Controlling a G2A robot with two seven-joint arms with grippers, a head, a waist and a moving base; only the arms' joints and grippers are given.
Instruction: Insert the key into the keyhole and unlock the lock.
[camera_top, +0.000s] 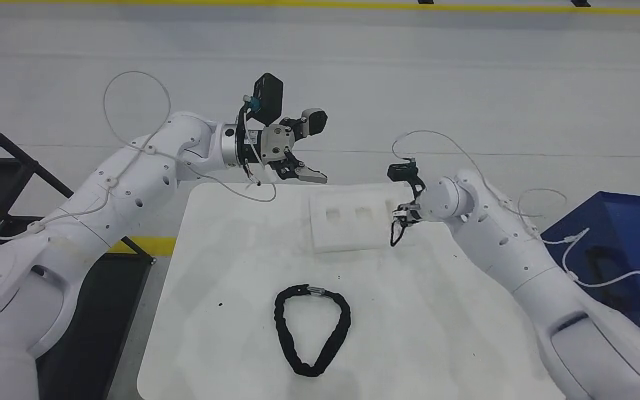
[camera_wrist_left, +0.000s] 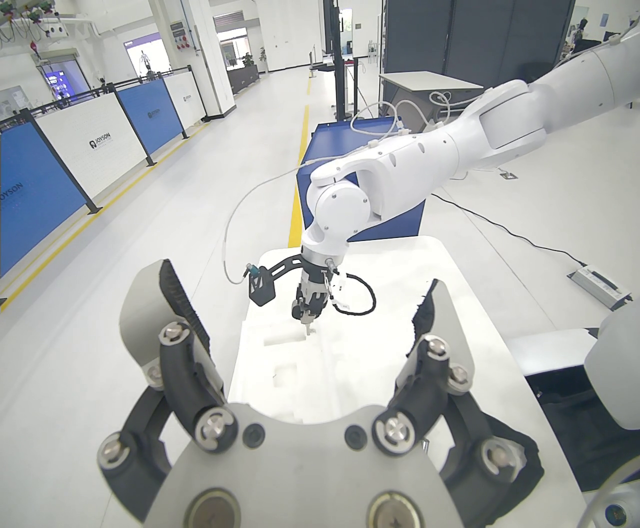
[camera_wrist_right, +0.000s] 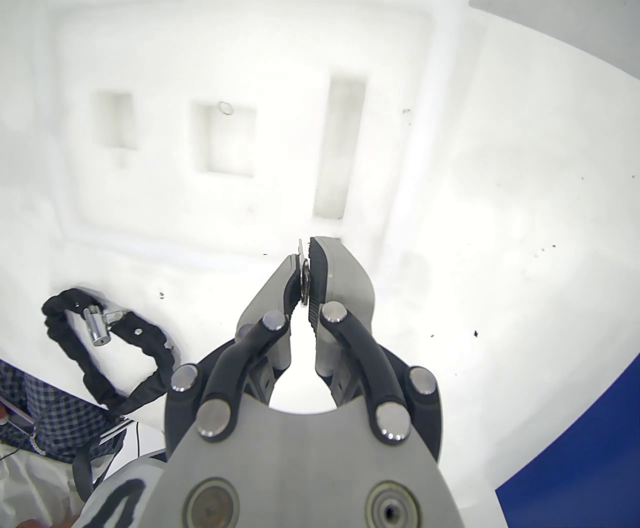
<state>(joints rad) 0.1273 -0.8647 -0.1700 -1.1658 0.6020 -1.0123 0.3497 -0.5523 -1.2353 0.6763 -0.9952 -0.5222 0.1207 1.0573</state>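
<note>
A black fabric-covered chain lock (camera_top: 312, 329) lies in a loop on the white table (camera_top: 220, 330), its silver lock cylinder (camera_wrist_right: 96, 326) at the loop's far end. My right gripper (camera_wrist_right: 303, 265) is shut on a small metal key (camera_wrist_right: 303, 281), just above the right end of the white foam tray (camera_top: 350, 220). From the left wrist view the key tip (camera_wrist_left: 308, 329) points down over the foam tray (camera_wrist_left: 320, 380). My left gripper (camera_wrist_left: 305, 320) is open and holds nothing, raised above the table's far left edge (camera_top: 300, 150).
The foam tray has a long slot (camera_wrist_right: 340, 150) and two square recesses; a small ring (camera_wrist_right: 225, 107) lies at the edge of one. A blue cabinet (camera_top: 600, 240) stands to the right of the table.
</note>
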